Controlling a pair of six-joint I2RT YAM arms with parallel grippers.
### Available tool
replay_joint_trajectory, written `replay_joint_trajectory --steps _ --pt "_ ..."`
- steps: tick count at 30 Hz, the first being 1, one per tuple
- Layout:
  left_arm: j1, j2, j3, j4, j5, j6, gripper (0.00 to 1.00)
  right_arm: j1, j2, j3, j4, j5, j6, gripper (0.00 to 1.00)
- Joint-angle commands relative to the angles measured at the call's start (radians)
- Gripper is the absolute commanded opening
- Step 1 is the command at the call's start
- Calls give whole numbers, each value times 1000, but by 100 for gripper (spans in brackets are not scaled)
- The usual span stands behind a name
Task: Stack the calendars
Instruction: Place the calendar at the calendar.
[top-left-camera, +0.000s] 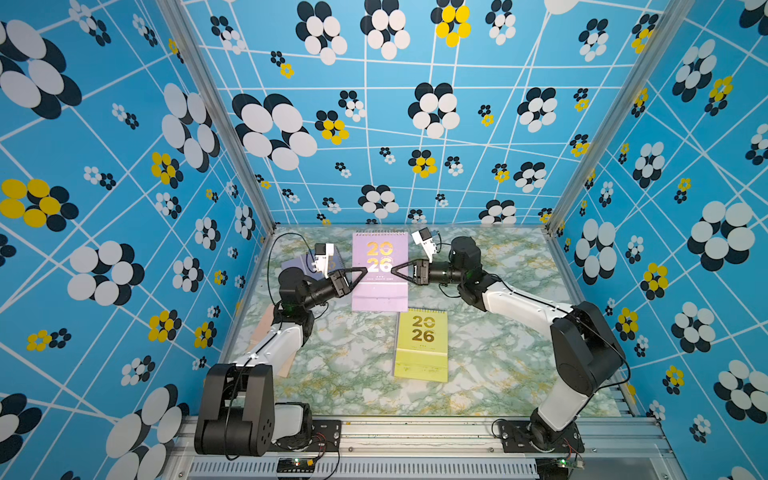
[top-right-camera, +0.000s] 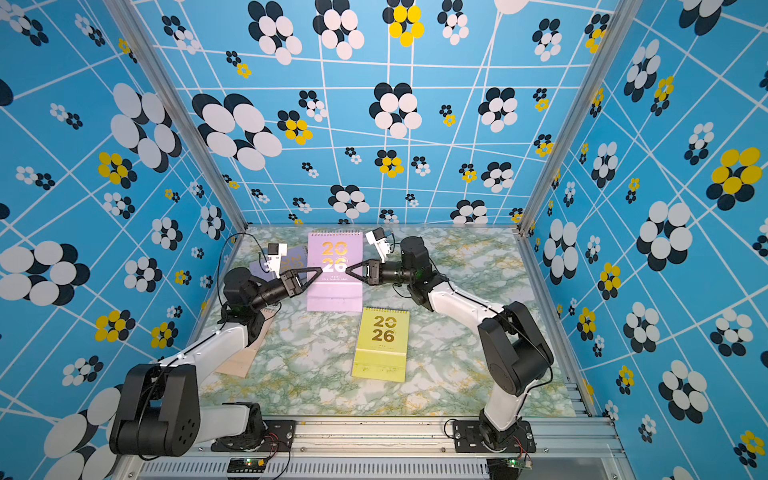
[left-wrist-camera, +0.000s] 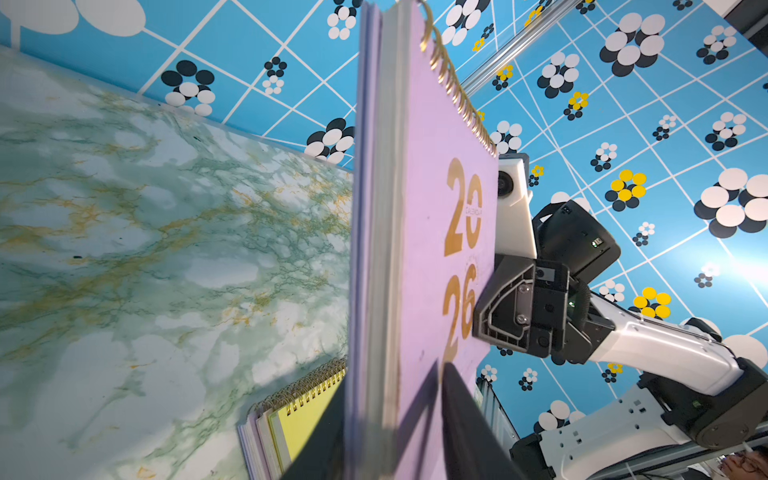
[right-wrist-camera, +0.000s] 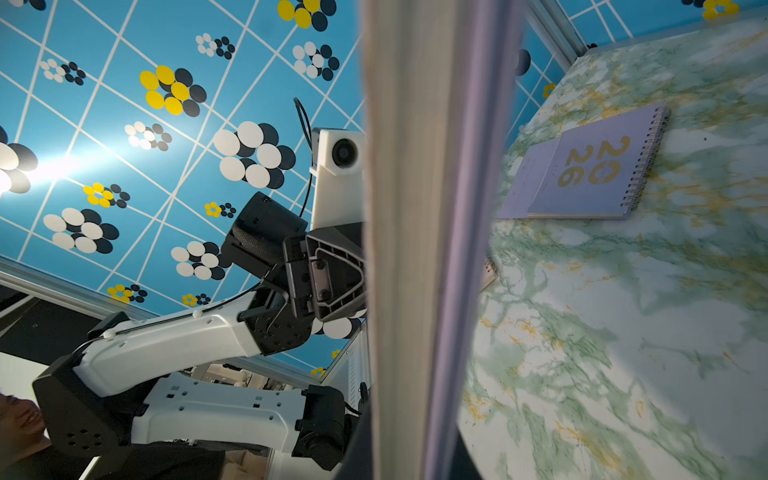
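Facing up, lavender calendar (top-left-camera: 379, 286), long axis front-to-back, spiral toward back wall (top-left-camera: 415, 137)

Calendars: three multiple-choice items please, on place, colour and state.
1. The yellow-green spiral-bound calendar lies: A against the back wall; B nearer the robot than the lavender spiral-bound calendar; C under the right arm.
2. The flat calendar under the left arm is: A peach; B red; C black.
3. The lavender calendar is: A lying on another; B held off the green-veined marble table; C standing tented.
B, both top views place it so; A, its peach edge shows; B, wrist views show the table well behind it.
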Motion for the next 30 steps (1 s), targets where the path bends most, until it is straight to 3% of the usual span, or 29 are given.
replay_joint_trajectory --steps 1,9,16,21,24,30 --pt "-15 -39 12 38 37 25 61 3 -34 0 -126 87 -79 0" --pt "-10 -97 19 -87 0 114 100 -38 -145 -82 -232 162 -95 0" --pt "-20 -163 39 -262 -101 241 100 -53 -331 -154 -444 248 -132 0" --pt "-43 -198 58 -416 -199 344 100 -61 -467 -242 -568 302 -88 0" --pt "-51 -201 47 -408 -220 345 100 -63 -522 -288 -637 306 -46 0" --pt "-87 -188 46 -407 -235 362 100 -67 -601 -431 -595 283 61 0"
